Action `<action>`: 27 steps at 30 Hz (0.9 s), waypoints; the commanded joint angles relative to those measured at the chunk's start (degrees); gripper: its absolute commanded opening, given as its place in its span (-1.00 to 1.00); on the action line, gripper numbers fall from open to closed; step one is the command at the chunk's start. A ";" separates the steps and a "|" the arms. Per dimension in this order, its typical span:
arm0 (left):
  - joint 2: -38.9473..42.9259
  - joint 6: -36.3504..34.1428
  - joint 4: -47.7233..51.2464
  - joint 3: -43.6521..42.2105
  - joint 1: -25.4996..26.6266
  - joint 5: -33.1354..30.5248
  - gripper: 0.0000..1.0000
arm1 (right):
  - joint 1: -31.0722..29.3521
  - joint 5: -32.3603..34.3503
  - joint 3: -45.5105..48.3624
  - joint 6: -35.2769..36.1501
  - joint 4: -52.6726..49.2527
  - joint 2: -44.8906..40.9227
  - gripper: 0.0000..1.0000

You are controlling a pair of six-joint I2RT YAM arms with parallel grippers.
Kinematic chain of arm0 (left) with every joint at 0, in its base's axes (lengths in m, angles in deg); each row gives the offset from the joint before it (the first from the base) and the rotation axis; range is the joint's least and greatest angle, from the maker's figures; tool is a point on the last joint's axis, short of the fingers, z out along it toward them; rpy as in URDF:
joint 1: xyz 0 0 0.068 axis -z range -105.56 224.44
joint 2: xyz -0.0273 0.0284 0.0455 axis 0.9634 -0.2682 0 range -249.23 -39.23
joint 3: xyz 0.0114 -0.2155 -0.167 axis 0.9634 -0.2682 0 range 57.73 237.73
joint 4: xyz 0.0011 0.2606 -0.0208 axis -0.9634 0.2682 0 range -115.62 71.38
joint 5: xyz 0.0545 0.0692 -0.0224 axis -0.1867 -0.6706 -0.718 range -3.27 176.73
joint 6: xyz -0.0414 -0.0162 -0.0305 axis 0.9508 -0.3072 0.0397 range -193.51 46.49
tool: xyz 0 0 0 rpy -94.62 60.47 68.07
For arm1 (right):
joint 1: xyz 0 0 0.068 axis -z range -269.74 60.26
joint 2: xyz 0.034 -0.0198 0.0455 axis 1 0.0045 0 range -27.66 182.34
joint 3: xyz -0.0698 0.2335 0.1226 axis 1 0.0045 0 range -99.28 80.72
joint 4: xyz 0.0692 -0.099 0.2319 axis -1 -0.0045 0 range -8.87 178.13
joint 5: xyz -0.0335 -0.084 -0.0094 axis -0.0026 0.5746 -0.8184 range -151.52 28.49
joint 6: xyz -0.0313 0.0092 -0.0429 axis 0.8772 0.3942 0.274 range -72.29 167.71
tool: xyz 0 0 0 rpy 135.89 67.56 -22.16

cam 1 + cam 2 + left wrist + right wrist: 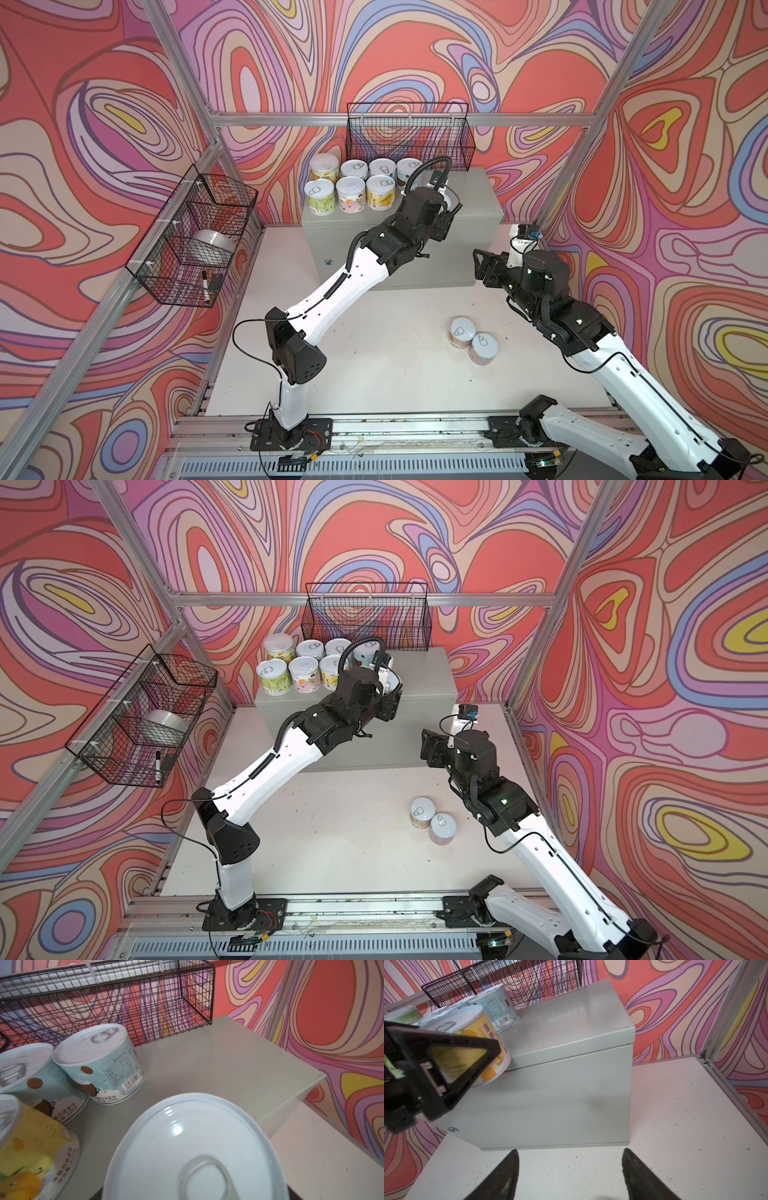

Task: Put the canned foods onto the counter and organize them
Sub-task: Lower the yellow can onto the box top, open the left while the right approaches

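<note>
Several canned foods [350, 193] stand in two rows on the left part of the counter [473, 199], a light-grey metal box; they also show in the left wrist view as teal cans [99, 1061] and a yellow one [35, 1147]. My left gripper [446, 203] is shut on a yellow-labelled can [477, 1028] at the counter's front edge, right of the front row. Its lid [197, 1147] fills the left wrist view and hides the fingers. Two more cans [462, 330] [482, 347] stand together on the white table. My right gripper [570, 1167] hangs open and empty by the counter's right front corner.
A black wire basket [407, 137] hangs on the back wall just above the counter's rear. Another wire basket [195, 241] on the left wall holds a roll of tape and a marker. Aluminium frame posts [582, 174] border the table.
</note>
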 commanded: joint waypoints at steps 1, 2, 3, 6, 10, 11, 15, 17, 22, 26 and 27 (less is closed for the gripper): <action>0.71 3.64 -1.72 2.58 -2.54 0.38 -1.00 | -0.16 -0.45 -2.06 0.91 0.92 0.55 0.60; 0.67 3.88 -2.37 2.22 -3.01 0.55 -1.00 | -0.14 -0.54 -2.07 0.96 1.06 0.50 0.60; 0.66 3.97 -2.53 2.14 -3.27 0.68 -1.00 | -0.17 -0.48 -2.07 1.00 1.09 0.41 0.60; 0.47 4.51 -2.65 2.07 -4.26 1.42 -1.00 | -0.16 -0.32 -1.80 1.22 1.10 0.26 0.60; -1.07 5.11 -1.79 3.36 -5.21 2.33 -1.00 | -0.21 -0.20 -1.49 1.17 1.36 0.81 0.60; -1.76 5.12 -1.03 4.16 -5.34 2.24 -1.00 | -0.15 -0.33 -1.53 1.14 1.44 0.95 0.60; -3.97 5.01 0.70 6.77 -5.52 1.99 -1.00 | -0.14 -0.76 -1.71 1.04 1.80 1.88 0.60; -4.27 4.77 0.71 7.02 -5.53 1.87 -0.82 | -0.15 -0.95 -2.01 0.96 1.83 2.50 0.61; -4.80 3.48 0.35 7.34 -5.61 0.72 0.02 | -0.21 -1.76 -2.50 0.79 2.66 3.93 0.63; -5.16 2.73 0.35 8.15 -5.61 0.97 0.40 | -0.18 -2.03 -3.02 0.80 3.11 4.91 0.64; -5.37 2.50 0.46 8.60 -5.61 0.94 0.45 | -0.17 -2.03 -3.20 0.83 3.20 5.17 0.64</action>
